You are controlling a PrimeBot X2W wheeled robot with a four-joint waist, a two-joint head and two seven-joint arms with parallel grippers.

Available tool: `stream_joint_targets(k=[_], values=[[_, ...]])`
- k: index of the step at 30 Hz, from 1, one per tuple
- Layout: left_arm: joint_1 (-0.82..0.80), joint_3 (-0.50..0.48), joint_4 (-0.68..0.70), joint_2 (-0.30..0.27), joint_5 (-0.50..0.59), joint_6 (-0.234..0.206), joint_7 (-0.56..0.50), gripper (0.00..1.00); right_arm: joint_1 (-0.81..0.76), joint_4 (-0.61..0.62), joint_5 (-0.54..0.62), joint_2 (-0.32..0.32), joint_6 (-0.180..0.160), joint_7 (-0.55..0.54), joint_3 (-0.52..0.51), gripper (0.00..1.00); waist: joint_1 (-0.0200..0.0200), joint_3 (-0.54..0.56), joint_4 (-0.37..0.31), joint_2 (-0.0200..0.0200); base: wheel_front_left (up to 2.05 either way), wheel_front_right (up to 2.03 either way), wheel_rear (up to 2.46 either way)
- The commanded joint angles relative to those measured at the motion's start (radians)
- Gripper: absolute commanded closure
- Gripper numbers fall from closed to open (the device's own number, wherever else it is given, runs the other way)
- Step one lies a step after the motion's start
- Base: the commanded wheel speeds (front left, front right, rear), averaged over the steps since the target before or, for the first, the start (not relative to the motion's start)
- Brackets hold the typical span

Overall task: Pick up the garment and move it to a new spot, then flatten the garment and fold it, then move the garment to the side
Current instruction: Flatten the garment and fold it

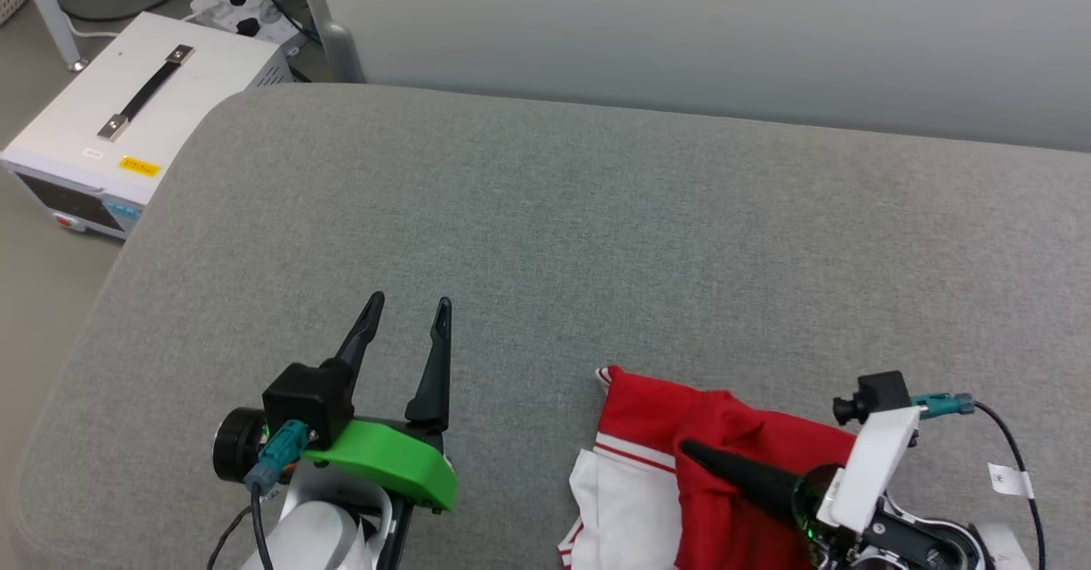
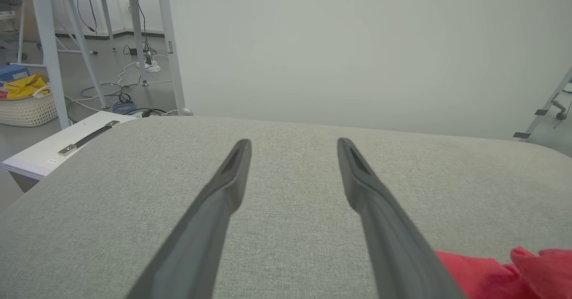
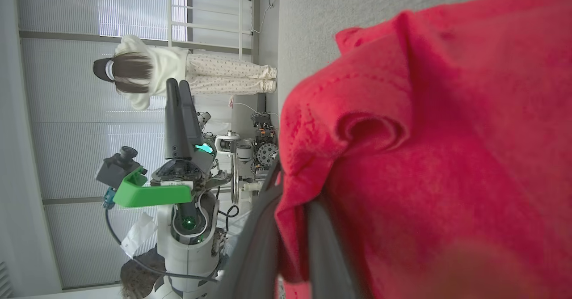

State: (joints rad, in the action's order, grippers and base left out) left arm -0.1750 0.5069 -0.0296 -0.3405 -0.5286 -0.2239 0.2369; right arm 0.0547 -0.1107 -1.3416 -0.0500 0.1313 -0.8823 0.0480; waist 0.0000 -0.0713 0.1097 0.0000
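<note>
The garment point(image 1: 660, 417) lies bunched at about 5 o'clock in the head view, near the front edge of the grey padded surface point(image 1: 545, 212). Red cloth is heaped over a white sleeve point(image 1: 614, 502), and the striped trim peeks out at its 10 o'clock corner. It is partly folded.

The right claw point(image 1: 695, 452) reaches in from 4 o'clock. Its wrist view shows a fold of red fabric caught between the two dark fingers, so it is pinching the garment. The left claw point(image 1: 409, 302) sits at 7 o'clock with its fingers spread around nothing. It is over bare upholstery and well apart from the cloth, which shows in its own wrist view only as a red corner at 4 o'clock.

This looks like the folding step, with the gripped part of the cloth being brought over the rest. The next move calls for the right claw to open and let the fold down onto the garment where it lies. A single pinch will likely do for this fold, so the free left claw can stay clear.
</note>
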Motion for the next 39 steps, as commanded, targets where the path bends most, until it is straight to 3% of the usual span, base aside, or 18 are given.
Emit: stream_joint_targets(k=[1, 8, 9, 10, 11, 19, 23, 31, 32, 39], values=[[-0.022, -0.003, -0.009, 0.009, 0.010, 0.006, 0.007, 0.00, 0.026, -0.020, 0.004, 0.000, -0.001, 0.027, 0.026, 1.00, 0.0000, -0.042, 0.033, 0.0000, 0.00, 0.00, 0.00], [-0.042, -0.014, -0.035, 0.033, 0.012, 0.022, 0.018, 0.00, 0.076, -0.100, 0.002, 0.000, -0.001, 0.123, 0.129, 1.00, 0.0000, -0.090, 0.051, 0.0000, 0.00, 0.00, 0.00], [-0.043, -0.016, -0.038, 0.035, 0.012, 0.024, 0.019, 0.00, 0.079, -0.105, 0.003, 0.000, -0.001, 0.130, 0.136, 0.76, 0.0000, -0.091, 0.050, 0.0000, 0.00, 0.00, 0.00], [-0.043, -0.019, -0.043, 0.036, 0.014, 0.027, 0.020, 0.00, 0.083, -0.111, 0.003, 0.000, -0.001, 0.139, 0.142, 0.13, 0.0000, -0.094, 0.048, 0.0000, 0.00, 0.00, 0.00], [-0.042, -0.022, -0.046, 0.037, 0.015, 0.028, 0.021, 0.00, 0.086, -0.114, 0.002, 0.000, -0.001, 0.144, 0.147, 0.00, 0.0000, -0.095, 0.047, 0.0000, 0.00, 0.00, 0.00], [-0.049, -0.037, -0.073, 0.043, 0.031, 0.043, 0.024, 0.00, 0.103, -0.051, 0.032, -0.019, -0.001, 0.200, 0.177, 0.00, 0.0000, -0.089, 0.020, 0.0000, 0.00, 0.00, 0.00], [-0.041, -0.045, -0.079, 0.042, 0.037, 0.046, 0.024, 0.00, 0.111, 0.032, 0.123, -0.068, -0.001, 0.288, 0.195, 0.00, 0.0000, -0.074, -0.005, 0.0000, 0.00, 0.00, 0.00], [-0.011, -0.061, -0.085, 0.032, 0.044, 0.045, 0.025, 0.00, 0.079, 0.078, 0.470, -0.197, -0.001, 0.542, 0.147, 0.00, 0.0000, -0.035, -0.053, 0.0000, 0.00, 0.00, 0.00], [0.002, -0.069, -0.089, 0.027, 0.043, 0.041, 0.025, 0.00, 0.051, 0.079, 0.609, -0.224, -0.001, 0.610, 0.093, 0.00, 0.0000, -0.024, -0.069, 0.0000, 0.00, 0.00, 0.00], [0.028, -0.098, -0.093, 0.026, 0.042, 0.031, 0.025, 0.00, -0.010, 0.087, 0.884, -0.216, -0.001, 0.785, -0.050, 0.00, 0.0000, -0.003, -0.104, 0.0000, 0.00, 0.00, 0.00]])
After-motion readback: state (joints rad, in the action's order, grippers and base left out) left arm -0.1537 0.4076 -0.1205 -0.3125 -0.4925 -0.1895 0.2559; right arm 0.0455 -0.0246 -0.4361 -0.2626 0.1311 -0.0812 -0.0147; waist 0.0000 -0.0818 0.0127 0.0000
